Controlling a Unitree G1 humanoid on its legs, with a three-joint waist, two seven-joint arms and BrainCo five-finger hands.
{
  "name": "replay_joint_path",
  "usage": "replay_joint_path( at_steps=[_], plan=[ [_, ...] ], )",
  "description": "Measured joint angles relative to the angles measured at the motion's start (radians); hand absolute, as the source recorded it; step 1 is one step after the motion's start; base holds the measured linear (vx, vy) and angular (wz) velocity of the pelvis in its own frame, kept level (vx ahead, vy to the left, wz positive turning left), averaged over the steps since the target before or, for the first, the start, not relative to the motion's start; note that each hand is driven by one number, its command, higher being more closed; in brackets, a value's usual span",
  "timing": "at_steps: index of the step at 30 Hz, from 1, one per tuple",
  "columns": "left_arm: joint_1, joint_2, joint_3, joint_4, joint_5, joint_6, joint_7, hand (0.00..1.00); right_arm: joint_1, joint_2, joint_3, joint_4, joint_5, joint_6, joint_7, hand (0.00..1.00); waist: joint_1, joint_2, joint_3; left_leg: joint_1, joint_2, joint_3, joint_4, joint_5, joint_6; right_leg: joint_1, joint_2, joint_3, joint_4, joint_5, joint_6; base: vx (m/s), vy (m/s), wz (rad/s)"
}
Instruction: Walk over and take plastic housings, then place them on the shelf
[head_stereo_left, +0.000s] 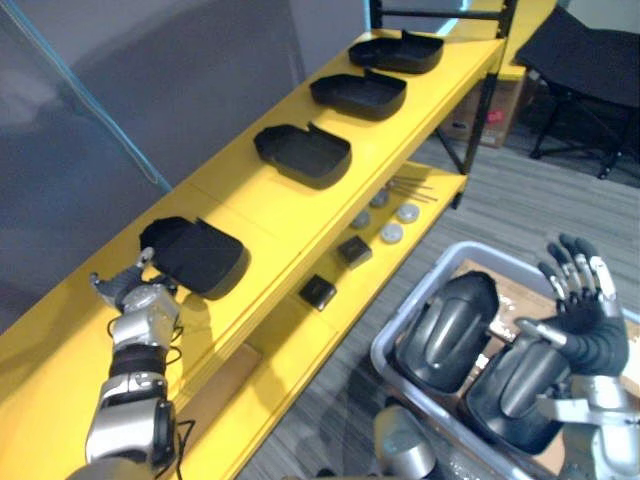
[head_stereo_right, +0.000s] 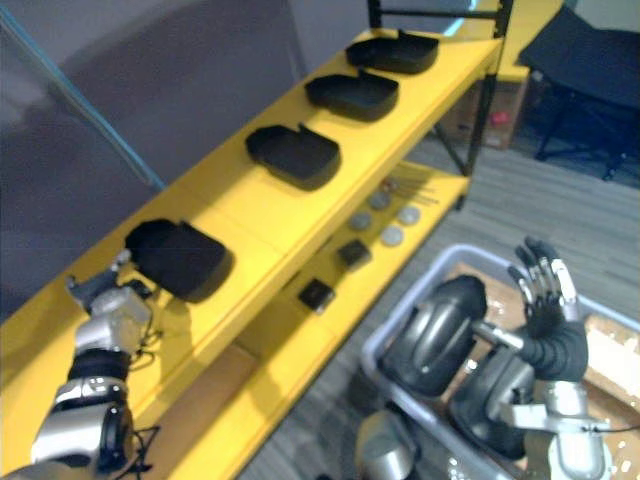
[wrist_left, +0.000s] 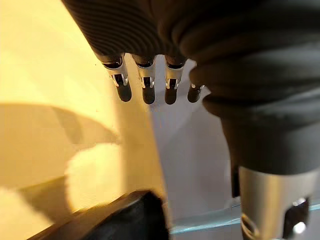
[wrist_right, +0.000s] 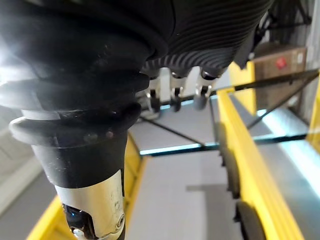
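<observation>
Four black housings along yellow shelf (head_stereo_left: 240, 200) top tier, nearest housing (head_stereo_left: 200, 257) beside left robot hand (head_stereo_left: 135, 292), fingers straight, empty. Right robot hand (head_stereo_left: 578, 290) spread above grey bin (head_stereo_left: 385, 338) of binned housings (head_stereo_left: 450, 330). Likely light, rigid, slick: grip rim.

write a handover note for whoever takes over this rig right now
Left robot hand: open, fingers straight, holding nothing, over the top shelf beside the nearest housing.
Right robot hand: open, fingers spread, raised above the grey bin.
Done: four housings lie in a row on the top shelf, the nearest one plus three farther housings.
Left: at least two bin housings wait to be picked up and shelved.
</observation>
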Motion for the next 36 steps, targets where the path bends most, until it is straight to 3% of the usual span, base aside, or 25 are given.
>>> replay_joint_path(
  at_steps=[2, 3, 5, 9, 11, 15, 17, 20, 24, 26, 28, 30, 32, 36],
  plan=[
    [0.0, 0.023, 0.007, 0.0, 0.034, -0.056, 0.0, 0.0, -0.002, -0.001, -0.003, 0.0, 0.003, -0.045, 0.035, 0.0, 0.0, 0.004, -0.006, 0.0, 0.0, -0.001, -0.001, 0.0, 0.0, 0.0, 0.001, 0.0, 0.004, -0.002, -0.001, 0.0, 0.0, 0.0],
    [0.001, 0.031, 0.014, -0.002, 0.038, -0.109, 0.0, 0.0, -0.009, -0.003, -0.003, -0.001, 0.007, -0.074, 0.056, 0.0, 0.003, 0.005, -0.018, -0.001, 0.0, -0.002, -0.002, 0.0, 0.0, 0.0, 0.001, -0.002, 0.006, -0.005, 0.0, 0.0, 0.0, 0.0],
    [0.012, 0.033, 0.014, -0.017, 0.046, -0.155, -0.002, 0.0, -0.021, -0.009, 0.001, -0.008, 0.02, -0.086, 0.072, 0.0, 0.01, 0.005, -0.032, -0.001, 0.001, -0.004, -0.004, 0.0, 0.0, 0.001, 0.0, -0.004, 0.008, -0.007, 0.001, 0.01, 0.001, 0.02],
    [0.144, 0.009, 0.013, -0.153, 0.081, -0.287, -0.058, 0.0, -0.058, -0.018, 0.03, -0.061, 0.048, -0.082, 0.105, 0.0, 0.027, 0.004, -0.045, 0.0, 0.001, -0.031, 0.0, 0.001, 0.001, 0.019, -0.009, -0.03, 0.01, -0.013, 0.004, 0.02, 0.007, 0.18],
    [0.31, -0.05, 0.006, -0.292, 0.156, -0.353, -0.087, 0.0, -0.088, -0.025, 0.086, -0.065, 0.043, -0.025, 0.103, 0.0, 0.06, 0.001, -0.052, -0.001, 0.001, -0.065, 0.002, 0.001, 0.002, 0.037, -0.018, -0.062, 0.01, -0.021, 0.005, 0.01, -0.011, 0.39],
    [0.566, -0.17, -0.009, -0.54, 0.221, -0.392, -0.132, 0.0, -0.149, -0.031, 0.201, -0.015, -0.015, 0.068, 0.053, 0.0, 0.139, -0.012, -0.076, -0.024, 0.0, -0.148, 0.003, 0.009, 0.004, 0.079, -0.035, -0.14, -0.025, -0.023, 0.005, 0.02, -0.032, 0.67],
    [0.706, -0.215, -0.007, -0.687, 0.238, -0.404, -0.189, 0.0, -0.197, -0.033, 0.218, 0.054, -0.053, 0.113, -0.025, 0.0, 0.201, -0.028, -0.082, -0.038, 0.0, -0.202, 0.003, 0.017, -0.005, 0.114, -0.044, -0.195, -0.058, -0.02, 0.007, 0.03, -0.029, 0.72],
    [0.821, -0.246, 0.016, -0.738, 0.269, -0.401, -0.214, 0.0, -0.277, -0.04, 0.218, 0.139, -0.073, 0.151, -0.1, 0.0, 0.259, -0.031, -0.083, -0.042, -0.009, -0.268, 0.002, 0.022, -0.013, 0.164, -0.056, -0.255, -0.096, -0.015, 0.007, 0.04, -0.001, 0.63],
    [0.879, -0.289, 0.099, -0.738, 0.284, -0.4, -0.185, 0.0, -0.382, -0.05, 0.218, 0.259, -0.114, 0.166, -0.156, 0.0, 0.305, -0.039, -0.104, -0.075, -0.018, -0.33, 0.003, 0.035, -0.023, 0.19, -0.065, -0.321, -0.134, 0.002, 0.012, 0.06, 0.013, 0.54],
    [0.877, -0.294, 0.154, -0.718, 0.298, -0.41, -0.157, 0.0, -0.448, -0.069, 0.218, 0.335, -0.137, 0.17, -0.189, 0.0, 0.325, -0.049, -0.104, -0.075, -0.023, -0.357, 0.003, 0.035, -0.023, 0.217, -0.066, -0.351, -0.157, 0.007, 0.012, 0.04, 0.01, 0.37],
    [0.869, -0.291, 0.21, -0.632, 0.3, -0.438, -0.127, 0.0, -0.534, -0.086, 0.217, 0.416, -0.162, 0.213, -0.24, 0.0, 0.355, -0.057, -0.109, -0.079, -0.025, -0.366, 0.002, 0.035, -0.023, 0.23, -0.067, -0.364, -0.175, 0.01, 0.013, 0.03, 0.022, 0.23],
    [0.866, -0.283, 0.231, -0.555, 0.3, -0.442, -0.141, 0.0, -0.587, -0.089, 0.219, 0.464, -0.197, 0.269, -0.314, 0.0, 0.362, -0.064, -0.111, -0.102, -0.033, -0.391, 0.004, 0.037, -0.024, 0.229, -0.072, -0.392, -0.184, 0.012, 0.014, 0.01, 0.009, 0.35],
    [0.868, -0.255, 0.226, -0.435, 0.297, -0.446, -0.204, 0.0, -0.63, -0.093, 0.219, 0.529, -0.262, 0.325, -0.405, 0.0, 0.384, -0.069, -0.109, -0.114, -0.037, -0.406, 0.002, 0.041, -0.023, 0.228, -0.073, -0.404, -0.192, 0.012, 0.014, 0.01, 0.01, 0.27],
    [0.891, -0.257, 0.186, -0.248, 0.246, -0.448, -0.338, 0.0, -0.694, -0.109, 0.21, 0.612, -0.283, 0.384, -0.488, 0.0, 0.409, -0.064, -0.1, -0.126, -0.043, -0.413, 0.003, 0.042, -0.022, 0.221, -0.076, -0.409, -0.193, 0.011, 0.012, 0.02, 0.013, 0.09]
  ],
)
